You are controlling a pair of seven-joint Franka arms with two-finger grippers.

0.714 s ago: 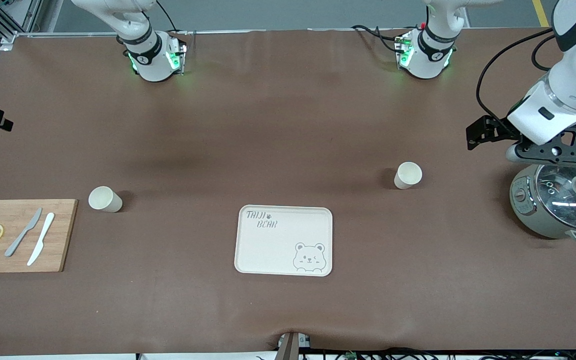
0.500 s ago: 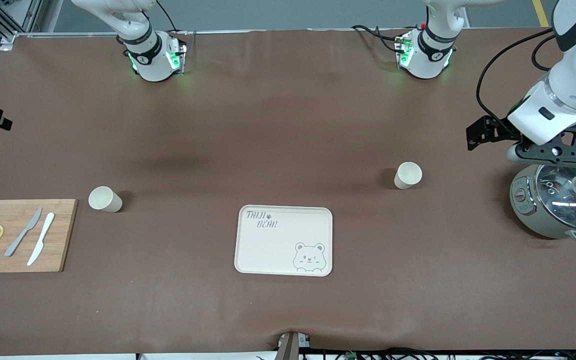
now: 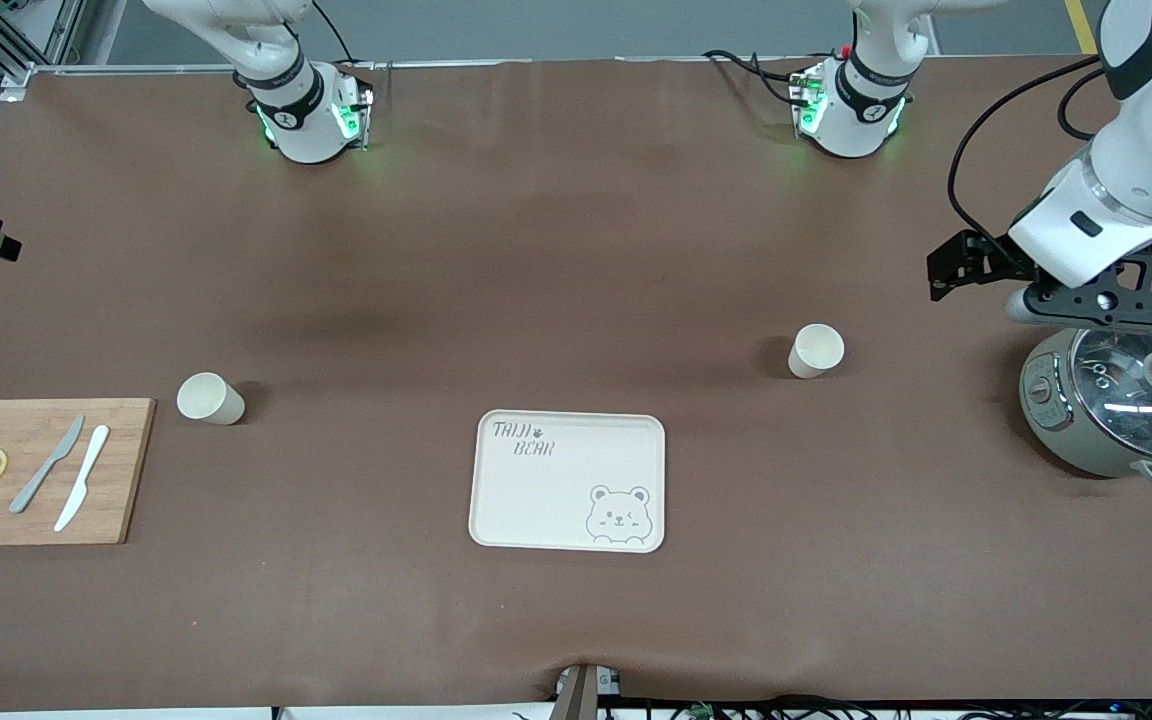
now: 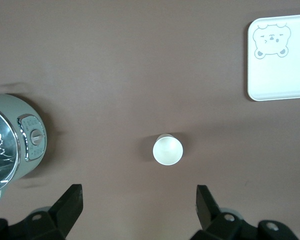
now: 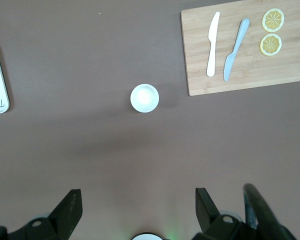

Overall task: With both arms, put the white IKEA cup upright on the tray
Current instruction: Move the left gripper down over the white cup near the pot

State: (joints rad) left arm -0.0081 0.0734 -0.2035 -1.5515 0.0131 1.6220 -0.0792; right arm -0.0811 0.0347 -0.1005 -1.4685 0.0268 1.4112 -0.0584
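Note:
Two white cups stand upright on the brown table. One cup (image 3: pixel 816 351) is toward the left arm's end and also shows in the left wrist view (image 4: pixel 167 150). The other cup (image 3: pixel 209 398) is toward the right arm's end, beside the cutting board, and shows in the right wrist view (image 5: pixel 144 97). The cream tray (image 3: pixel 536 500) lies between them, nearer the front camera, with nothing on it. My left gripper (image 3: pixel 1086 305) hangs open and empty high over the pot's edge (image 4: pixel 138 207). My right gripper (image 5: pixel 137 207) is open, empty and high over the table; the front view shows that arm's base and, at its left edge, a black part of the gripper.
A grey-green pot with a glass lid (image 3: pixel 1121 400) stands at the left arm's end and shows in the left wrist view (image 4: pixel 10 140). A wooden cutting board (image 3: pixel 126 470) with two knives and two lemon slices lies at the right arm's end (image 5: pixel 195 60).
My left gripper has shifted very slightly toward the right arm's end. The cups and tray have not moved.

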